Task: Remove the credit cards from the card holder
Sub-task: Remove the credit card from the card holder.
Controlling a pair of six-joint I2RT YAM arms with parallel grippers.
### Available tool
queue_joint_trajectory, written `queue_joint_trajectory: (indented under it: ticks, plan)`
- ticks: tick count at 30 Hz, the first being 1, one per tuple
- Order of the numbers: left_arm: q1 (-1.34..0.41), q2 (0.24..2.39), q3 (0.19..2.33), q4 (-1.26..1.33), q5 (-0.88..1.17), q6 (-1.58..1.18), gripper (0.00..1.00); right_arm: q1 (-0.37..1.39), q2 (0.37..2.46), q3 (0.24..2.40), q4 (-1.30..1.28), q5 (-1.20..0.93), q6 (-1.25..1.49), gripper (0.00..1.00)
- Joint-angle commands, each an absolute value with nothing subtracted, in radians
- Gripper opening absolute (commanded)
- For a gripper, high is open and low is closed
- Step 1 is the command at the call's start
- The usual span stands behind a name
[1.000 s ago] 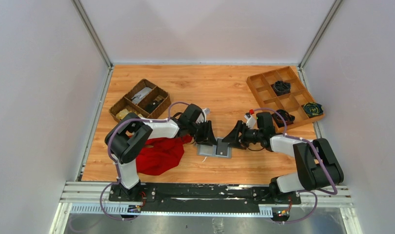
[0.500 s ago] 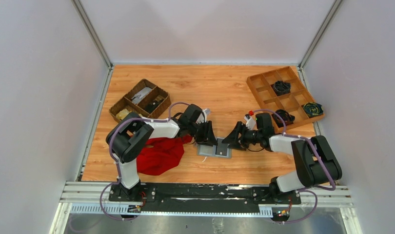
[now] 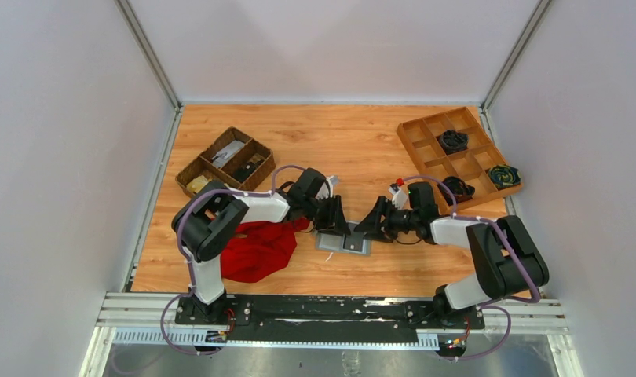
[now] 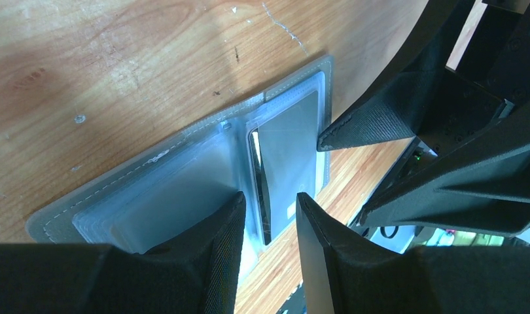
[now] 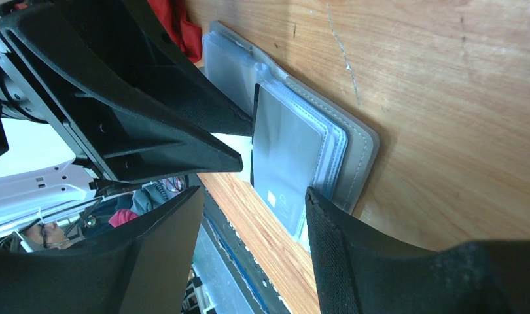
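The grey card holder lies open and flat on the wooden table, between both grippers. In the left wrist view the card holder shows clear plastic sleeves. A credit card sits in the right-hand sleeve and looks grey-blue here, with a small chip mark. My left gripper is open by a narrow gap and straddles the dark middle fold at the holder's near edge. My right gripper is open wide, low over the card and the right half of the holder. From above, the left gripper and right gripper nearly meet.
A red cloth lies just left of the holder under the left arm. A dark wicker basket stands at the back left. A wooden compartment tray with dark items stands at the back right. The table's front edge is a little way in front of the holder.
My right gripper has moved a little to the left, closer over the holder. The left gripper and the holder have hardly moved.
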State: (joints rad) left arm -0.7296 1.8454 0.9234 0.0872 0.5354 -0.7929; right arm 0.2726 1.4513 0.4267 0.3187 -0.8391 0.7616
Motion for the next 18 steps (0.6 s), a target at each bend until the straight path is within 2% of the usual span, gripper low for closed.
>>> queue_joint_trajectory:
  ticks: [1,18]
  plan:
    - [-0.727,1.878,0.91,0.07,0.526,-0.764,0.4,0.303,1.479,0.416,0.332,-0.838,0.766,0.63]
    - [-0.714,1.858,0.899,0.069,0.534,-0.759,0.39,0.314,1.499,0.412,0.408,-0.861,0.825,0.62]
